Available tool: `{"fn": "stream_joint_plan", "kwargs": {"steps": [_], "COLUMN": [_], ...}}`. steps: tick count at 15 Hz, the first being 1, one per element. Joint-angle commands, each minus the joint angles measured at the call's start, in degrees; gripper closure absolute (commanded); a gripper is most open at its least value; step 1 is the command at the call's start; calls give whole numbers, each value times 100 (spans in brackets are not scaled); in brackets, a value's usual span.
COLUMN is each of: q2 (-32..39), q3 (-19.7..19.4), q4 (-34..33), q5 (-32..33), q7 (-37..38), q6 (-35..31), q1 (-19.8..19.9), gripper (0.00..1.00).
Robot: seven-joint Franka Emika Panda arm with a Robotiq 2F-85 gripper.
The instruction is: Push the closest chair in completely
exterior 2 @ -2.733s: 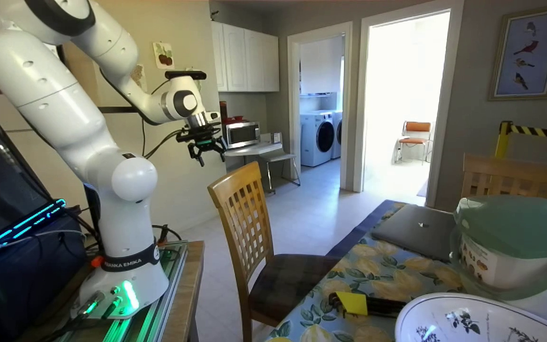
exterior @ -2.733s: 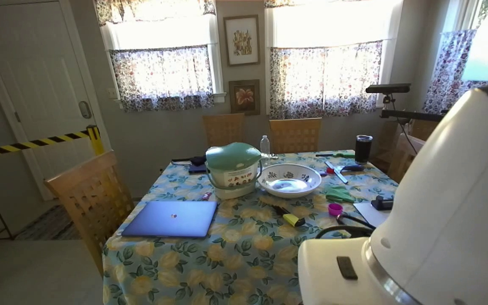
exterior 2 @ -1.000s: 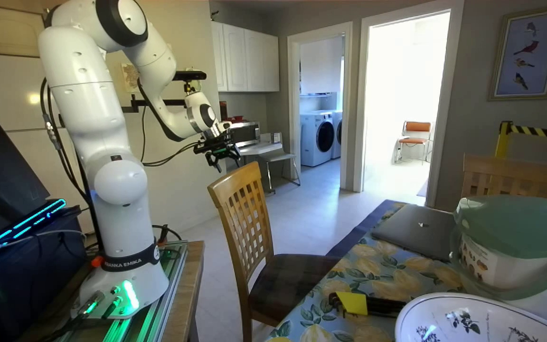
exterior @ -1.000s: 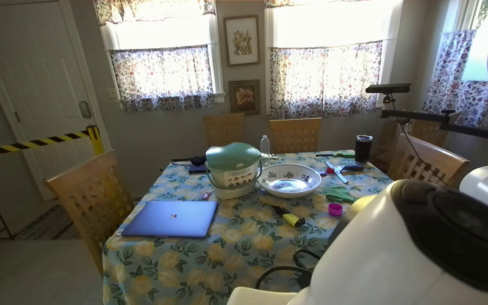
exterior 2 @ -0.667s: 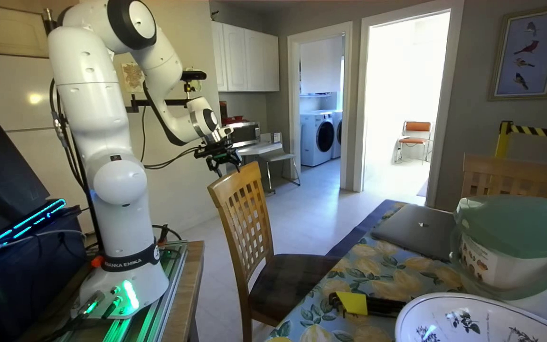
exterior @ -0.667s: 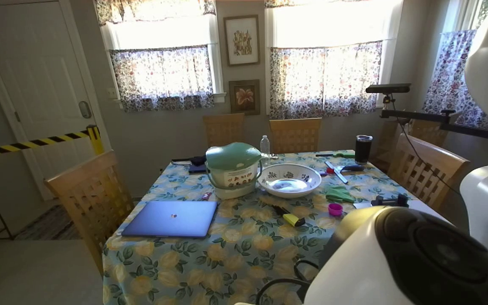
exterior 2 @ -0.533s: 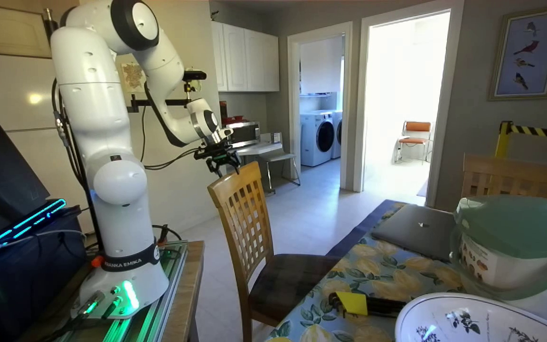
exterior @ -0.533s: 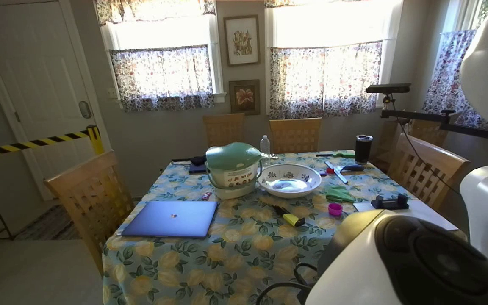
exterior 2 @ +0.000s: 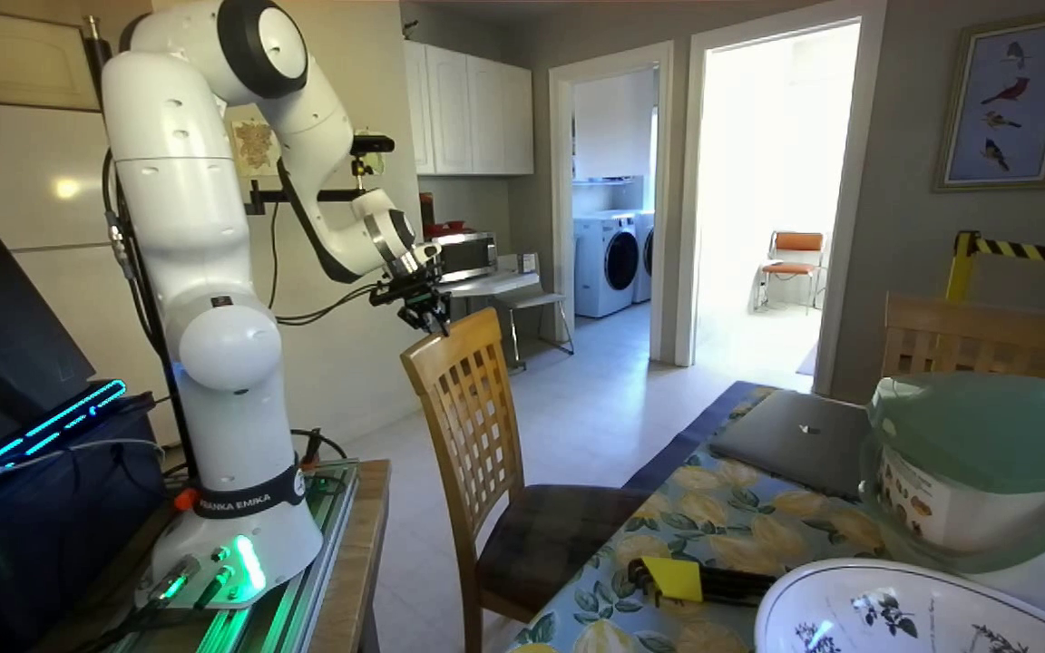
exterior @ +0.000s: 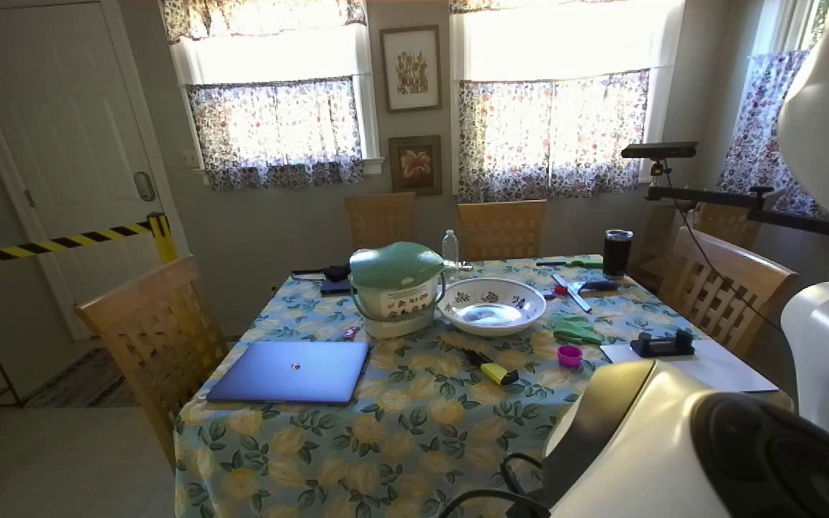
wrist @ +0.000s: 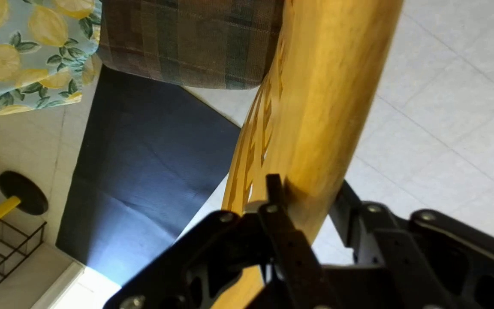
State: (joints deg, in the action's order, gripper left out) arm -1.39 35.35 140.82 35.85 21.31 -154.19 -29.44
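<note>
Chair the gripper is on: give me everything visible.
The chair looks wooden, honey-coloured and glossy, with a smooth top rail, an open lattice back and a dark plaid, fabric-looking seat. It stands upright between the robot's bench and the tablecloth, seat facing the latter, whose edge hides the seat's front; whether they touch is unclear. The gripper straddles the top rail, a finger on each side, apparently clamped on it. The chair's feet are out of view.

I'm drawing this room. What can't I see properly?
Chair seat: far end hidden by tablecloth, in an exterior view.
Near leg: foot cut off by bottom edge, in an exterior view.
Bin: inside hidden by lid, in both exterior views.
Label: print too small, in an exterior view.
</note>
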Motion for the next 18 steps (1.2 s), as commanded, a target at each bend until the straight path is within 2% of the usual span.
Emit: {"fn": "stream_joint_plan", "kwargs": {"steps": [1, 2, 7, 11, 15, 18], "q2": [310, 323, 338, 242, 205, 148], "q3": [3, -1, -20, -121, -332, -529], "q4": [-176, -189, -219, -204, -128, -80], "q5": [352, 428, 588, 385, 88, 112], "q7": [310, 392, 580, 924, 1442, 1602], "q6": [26, 58, 74, 78, -204, -569], "q1": [24, 30, 42, 132, 271, 387], "gripper": [96, 93, 93, 93, 93, 93]}}
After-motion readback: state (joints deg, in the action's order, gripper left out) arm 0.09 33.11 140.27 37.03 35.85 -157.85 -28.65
